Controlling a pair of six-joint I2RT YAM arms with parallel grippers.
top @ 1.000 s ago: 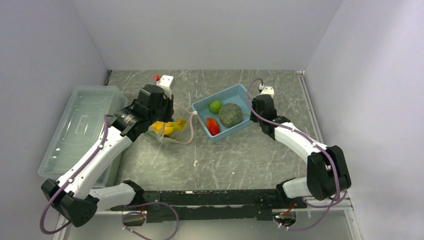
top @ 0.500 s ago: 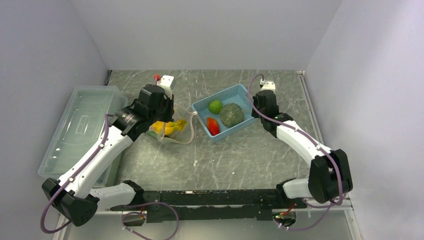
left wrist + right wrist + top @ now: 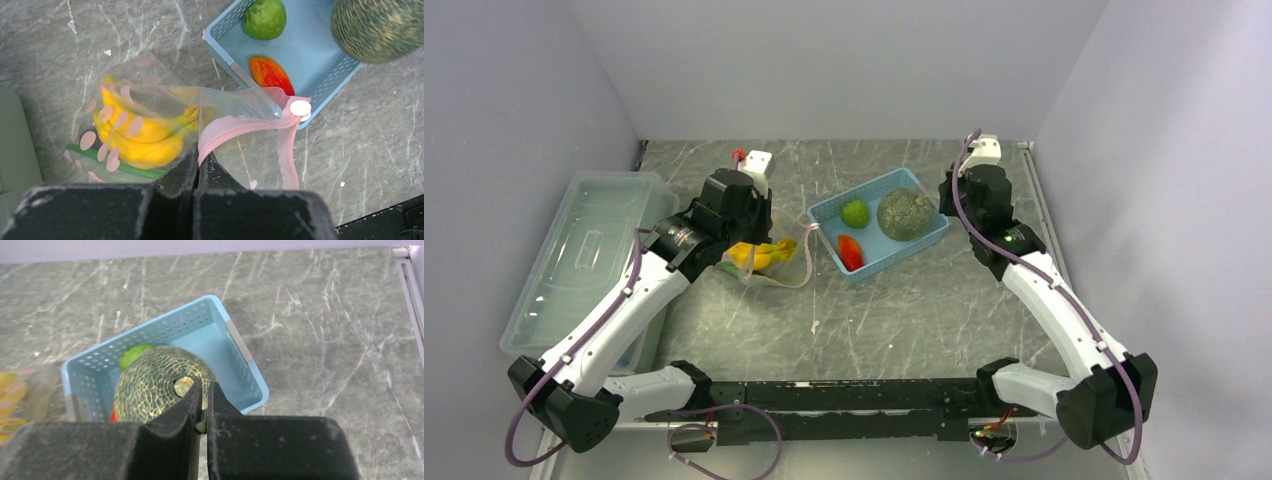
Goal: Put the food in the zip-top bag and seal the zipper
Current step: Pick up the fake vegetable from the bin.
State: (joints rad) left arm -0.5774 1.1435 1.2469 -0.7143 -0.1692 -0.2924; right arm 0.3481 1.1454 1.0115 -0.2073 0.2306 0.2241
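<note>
The clear zip-top bag (image 3: 150,107) lies left of the basket with the yellow banana (image 3: 145,140) and a thin green vegetable (image 3: 125,169) inside. My left gripper (image 3: 198,152) is shut on its pink zipper (image 3: 240,127), holding the mouth up. My right gripper (image 3: 204,390) is shut on the stem end of the dark green round fruit (image 3: 150,385), which hangs above the basket's back right corner (image 3: 905,214). A lime-green fruit (image 3: 855,212) and a red-orange fruit (image 3: 850,252) lie in the basket.
The light-blue basket (image 3: 871,270) stands mid-table, right of the bag. A large translucent bin (image 3: 574,260) fills the left edge. A white slider tab (image 3: 300,107) sits at the zipper's far end, over the basket rim. Walls close in on three sides.
My right gripper has shut on the dark green fruit and lifted it up and toward the back right of the basket. The left arm and bag have not moved.
</note>
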